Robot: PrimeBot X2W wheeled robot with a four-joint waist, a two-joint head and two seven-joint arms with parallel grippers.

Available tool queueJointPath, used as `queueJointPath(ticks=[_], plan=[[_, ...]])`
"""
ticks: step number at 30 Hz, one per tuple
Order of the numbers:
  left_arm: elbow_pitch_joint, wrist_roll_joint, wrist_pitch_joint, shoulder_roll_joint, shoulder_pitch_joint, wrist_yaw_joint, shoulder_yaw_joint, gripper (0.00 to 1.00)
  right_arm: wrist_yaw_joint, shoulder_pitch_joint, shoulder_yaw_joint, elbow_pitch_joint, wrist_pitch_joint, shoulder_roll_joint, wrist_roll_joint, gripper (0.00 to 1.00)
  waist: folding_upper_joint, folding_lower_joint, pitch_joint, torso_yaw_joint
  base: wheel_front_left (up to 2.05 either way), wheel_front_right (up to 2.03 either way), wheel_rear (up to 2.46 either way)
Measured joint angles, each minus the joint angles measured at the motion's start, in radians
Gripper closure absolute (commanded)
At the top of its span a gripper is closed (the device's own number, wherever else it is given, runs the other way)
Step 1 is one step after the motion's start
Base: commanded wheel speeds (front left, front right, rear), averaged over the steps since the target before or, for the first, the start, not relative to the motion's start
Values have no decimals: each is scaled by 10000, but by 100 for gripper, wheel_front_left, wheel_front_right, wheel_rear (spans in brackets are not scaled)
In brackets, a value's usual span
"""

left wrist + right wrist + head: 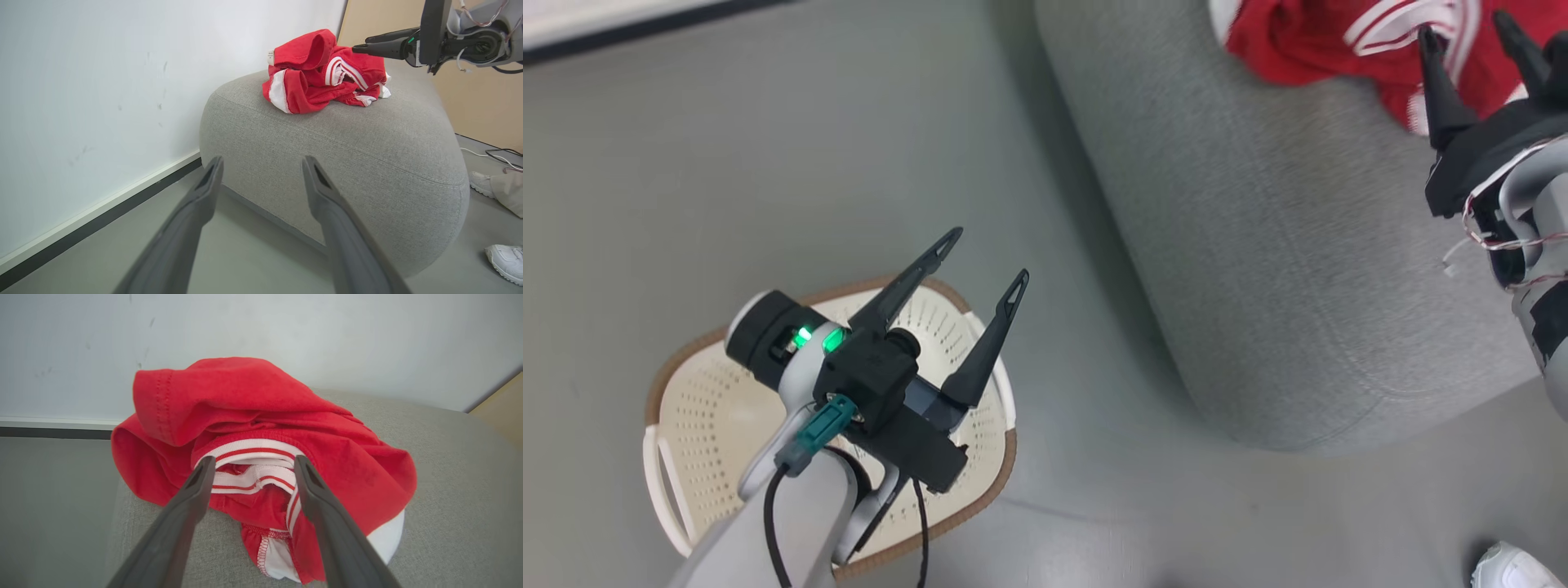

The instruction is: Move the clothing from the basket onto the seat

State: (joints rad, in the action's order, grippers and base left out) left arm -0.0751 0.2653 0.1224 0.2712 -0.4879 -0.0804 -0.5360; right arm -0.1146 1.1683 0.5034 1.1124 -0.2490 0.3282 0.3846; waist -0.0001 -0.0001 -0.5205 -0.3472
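Observation:
The red clothing (1307, 41) with white bands lies in a crumpled heap on top of the grey seat (1258, 245), also seen as clothing (322, 73) on the seat (347, 163) and as clothing (261, 428) on the seat (449, 477). My right gripper (1466, 33) is open just over the heap; its fingers straddle a white striped band without holding it, gripper (253, 463). My left gripper (984, 255) is open and holds nothing, hovering above the cream basket (703, 408) on the floor; gripper (261, 163) points toward the seat. No clothing shows in the visible part of the basket.
The white wall with a dark skirting (102, 220) runs close behind the seat. A person's white shoe (1515, 567) stands on the grey floor at the lower right, shoe (506, 261). Cables (498, 157) lie on the floor beyond the seat.

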Motion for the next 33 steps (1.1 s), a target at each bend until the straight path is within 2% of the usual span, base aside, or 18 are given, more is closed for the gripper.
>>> queueJointPath(ticks=[9, 15, 26, 33], plan=[[-731, 594, 397, -389, 506, 33, 205, 0, -44, -567, 144, -161, -4, -127, -13, 0, -1, -1, 1238, -212, 0, 0, 0], [-1149, 1043, 660, -531, 1126, 288, 500, 0, -63, -1129, 209, -583, -25, -305, -13, 0, -1, -1, 2097, -39, 0, 0, 0], [-1267, 1580, 966, -499, 2495, 652, 1137, 0, -90, -2374, 366, -1538, -48, -706, 8, 0, -1, 0, 3419, 939, 0, 0, 0], [-1260, 1655, 1037, -265, 3323, 1166, 1655, 0, -90, -3590, 370, -2150, -46, -980, 104, 0, -1, 0, 4125, 1734, 0, 0, 0]])
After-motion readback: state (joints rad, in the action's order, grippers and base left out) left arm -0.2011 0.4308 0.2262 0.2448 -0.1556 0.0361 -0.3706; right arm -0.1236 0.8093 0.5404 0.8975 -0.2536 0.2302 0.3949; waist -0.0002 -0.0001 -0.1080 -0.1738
